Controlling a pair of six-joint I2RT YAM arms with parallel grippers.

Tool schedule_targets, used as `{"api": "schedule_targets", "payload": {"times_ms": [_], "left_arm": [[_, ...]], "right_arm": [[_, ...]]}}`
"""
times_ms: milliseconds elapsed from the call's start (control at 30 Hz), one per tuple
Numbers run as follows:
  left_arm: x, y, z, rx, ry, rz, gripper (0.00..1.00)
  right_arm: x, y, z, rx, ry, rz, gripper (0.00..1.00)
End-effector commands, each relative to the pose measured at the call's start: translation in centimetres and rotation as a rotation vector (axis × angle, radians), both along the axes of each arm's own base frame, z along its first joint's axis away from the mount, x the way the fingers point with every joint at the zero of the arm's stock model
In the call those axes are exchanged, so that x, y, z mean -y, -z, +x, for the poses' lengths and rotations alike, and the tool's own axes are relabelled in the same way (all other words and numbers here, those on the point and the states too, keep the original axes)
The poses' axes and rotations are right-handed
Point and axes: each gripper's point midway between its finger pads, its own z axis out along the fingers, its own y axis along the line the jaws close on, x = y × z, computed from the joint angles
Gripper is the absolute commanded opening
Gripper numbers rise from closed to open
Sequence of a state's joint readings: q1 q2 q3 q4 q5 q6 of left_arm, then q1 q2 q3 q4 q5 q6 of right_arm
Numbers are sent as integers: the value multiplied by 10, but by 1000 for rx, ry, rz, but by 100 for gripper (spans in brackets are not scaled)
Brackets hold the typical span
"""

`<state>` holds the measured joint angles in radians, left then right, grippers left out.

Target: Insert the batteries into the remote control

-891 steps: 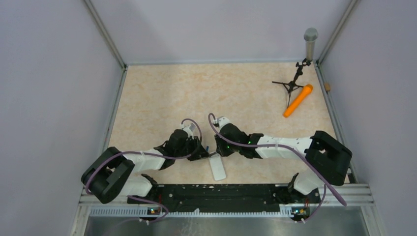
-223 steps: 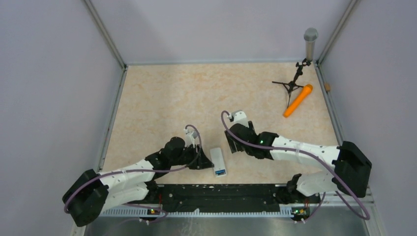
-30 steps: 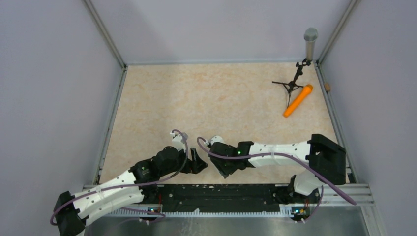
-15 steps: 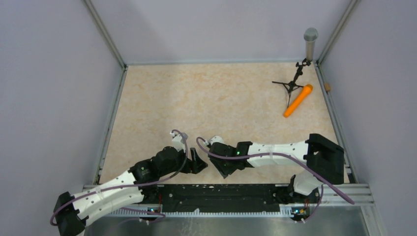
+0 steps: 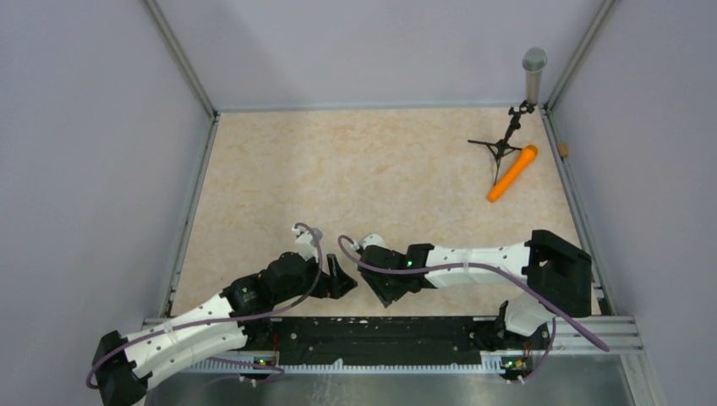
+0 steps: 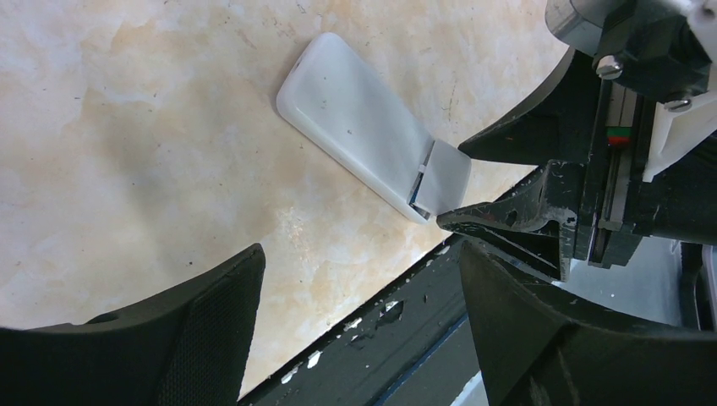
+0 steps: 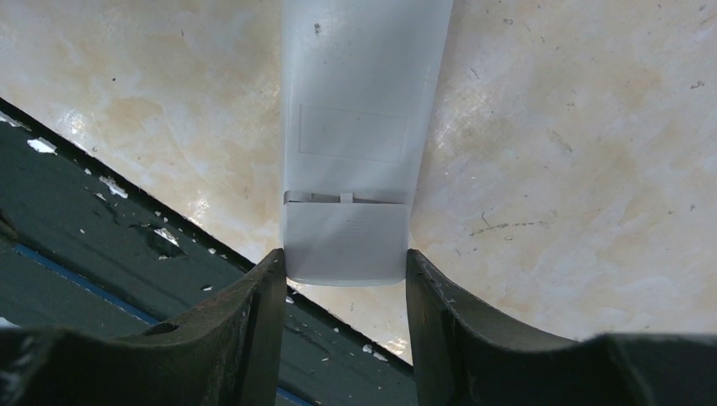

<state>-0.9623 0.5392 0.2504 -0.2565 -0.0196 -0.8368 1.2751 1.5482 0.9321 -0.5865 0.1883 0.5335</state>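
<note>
Clasping remote control (image 7: 363, 93) end, right pincer (image 7: 345, 258) low.

The right gripper (image 7: 342, 269), its jaws pinching the white plastic remote control (image 7: 362, 101), and the spread-jawed left gripper (image 6: 359, 262) are crowding the black rail (image 5: 380, 330) at the near edge, leaving the beige worktop (image 5: 355, 161) lying free beyond, barring the orange microphone (image 5: 511, 173) and black tripod stand (image 5: 499, 148) far right.

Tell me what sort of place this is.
Probably a robot test cell, not a home: plain lilac walls in aluminium framing, two robot arms bolted to a rail, and a microphone on a tripod.
</note>
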Motion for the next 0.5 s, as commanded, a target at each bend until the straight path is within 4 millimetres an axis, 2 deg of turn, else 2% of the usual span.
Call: {"api": "schedule_targets", "payload": {"times_ms": [0, 467], "left_arm": [[4, -2, 3, 14, 0, -28, 85], [6, -3, 2, 11, 5, -34, 85]], "right_arm": [[-7, -12, -5, 5, 0, 30, 19], [-5, -12, -4, 20, 19, 28, 19]]}}
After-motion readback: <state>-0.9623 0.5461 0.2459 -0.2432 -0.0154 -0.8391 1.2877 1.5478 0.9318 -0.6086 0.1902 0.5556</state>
